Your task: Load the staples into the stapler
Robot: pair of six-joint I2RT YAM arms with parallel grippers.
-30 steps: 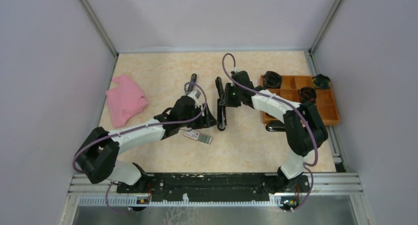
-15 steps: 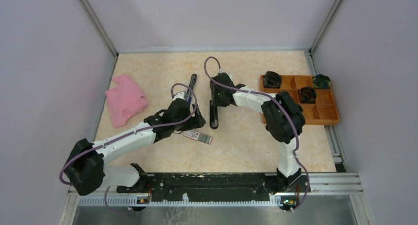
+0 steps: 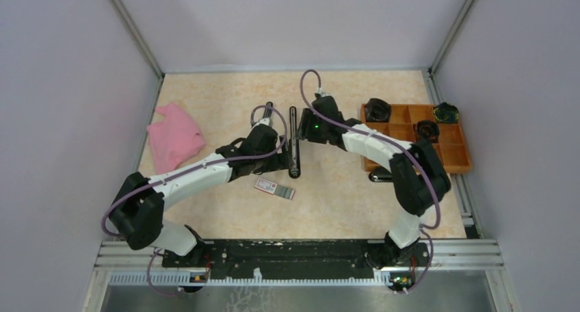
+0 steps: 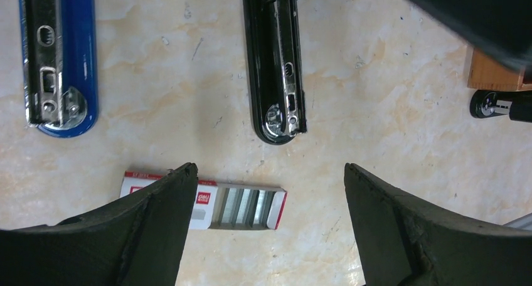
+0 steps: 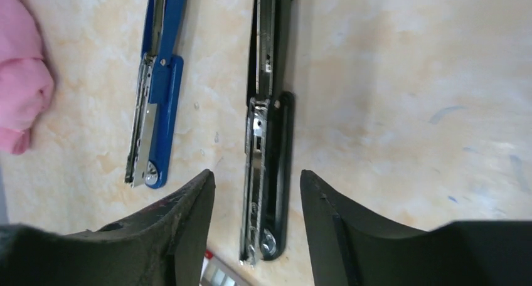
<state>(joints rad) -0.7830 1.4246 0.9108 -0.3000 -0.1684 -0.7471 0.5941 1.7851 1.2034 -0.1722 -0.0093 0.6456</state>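
A black stapler lies opened out flat on the table, lengthwise front to back. It also shows in the left wrist view and in the right wrist view. The staples, a white box with red print and grey strips showing, lie just in front of it. My left gripper is open and empty above the box, and its left finger covers the box's left part. My right gripper is open, with its jaws on either side of the stapler's near half.
A blue stapler, also opened, lies left of the black one. A pink cloth is at the left. An orange compartment tray with black items stands at the right, with another black stapler in front of it.
The black stapler has shifted left and now lies straight. My right gripper has followed it and now stands over its middle. My left gripper has moved slightly back and left, over the staples.
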